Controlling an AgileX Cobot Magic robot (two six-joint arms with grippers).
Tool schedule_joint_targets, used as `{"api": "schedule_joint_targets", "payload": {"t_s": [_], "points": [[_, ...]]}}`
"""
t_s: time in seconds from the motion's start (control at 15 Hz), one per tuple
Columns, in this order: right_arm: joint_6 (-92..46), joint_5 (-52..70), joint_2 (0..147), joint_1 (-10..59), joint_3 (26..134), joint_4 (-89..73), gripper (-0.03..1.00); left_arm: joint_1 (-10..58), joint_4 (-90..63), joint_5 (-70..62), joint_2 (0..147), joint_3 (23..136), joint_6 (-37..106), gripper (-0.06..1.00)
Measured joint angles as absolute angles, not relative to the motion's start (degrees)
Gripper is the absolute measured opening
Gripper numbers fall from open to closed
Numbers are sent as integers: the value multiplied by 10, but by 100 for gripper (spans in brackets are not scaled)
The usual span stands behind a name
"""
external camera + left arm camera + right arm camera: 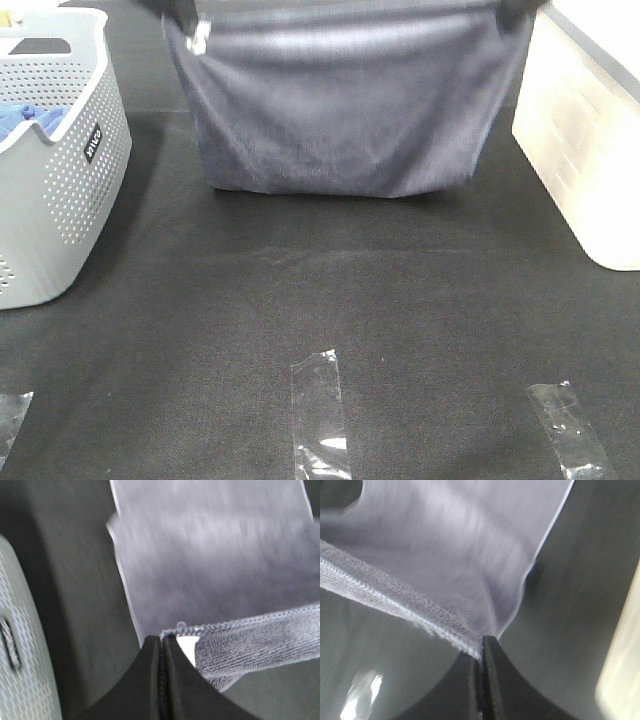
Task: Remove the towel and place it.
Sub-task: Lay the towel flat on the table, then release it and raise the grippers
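Two top corners of the towel (340, 110) are held up over the far part of the black table (300, 300). The left gripper (162, 639) is clamped on the left corner and the right gripper (484, 641) is clamped on the right corner. The towel is hung flat between them. A grey basket (60, 190) with a blue cloth (25, 122) inside is seen at the left, a white box (585, 130) at the right.

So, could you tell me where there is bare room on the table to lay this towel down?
The widest bare patch of black table lies between the grey basket and the white bin, from the hanging towel down to the tape strips. Basket and bin crowd the left and right edges.
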State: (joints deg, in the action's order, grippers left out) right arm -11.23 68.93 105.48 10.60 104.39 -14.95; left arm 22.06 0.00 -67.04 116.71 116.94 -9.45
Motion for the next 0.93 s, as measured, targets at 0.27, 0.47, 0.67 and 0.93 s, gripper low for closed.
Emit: {"api": "schedule_joint_targets", "payload": {"t_s": [0.27, 0.47, 0.67, 0.93], "points": [[-112, 688, 961, 106, 861, -206, 0, 227, -56, -670, 1067, 954, -108, 0], [-112, 688, 867, 106, 712, -225, 0, 264, -76, -663, 971, 809, -120, 0], [-97, 690, 748, 106, 580, -235, 0, 341, -80, -648, 854, 669, -179, 0], [-78, 697, 608, 106, 485, -235, 0, 444, -72, -629, 740, 584, -282, 0]]}}
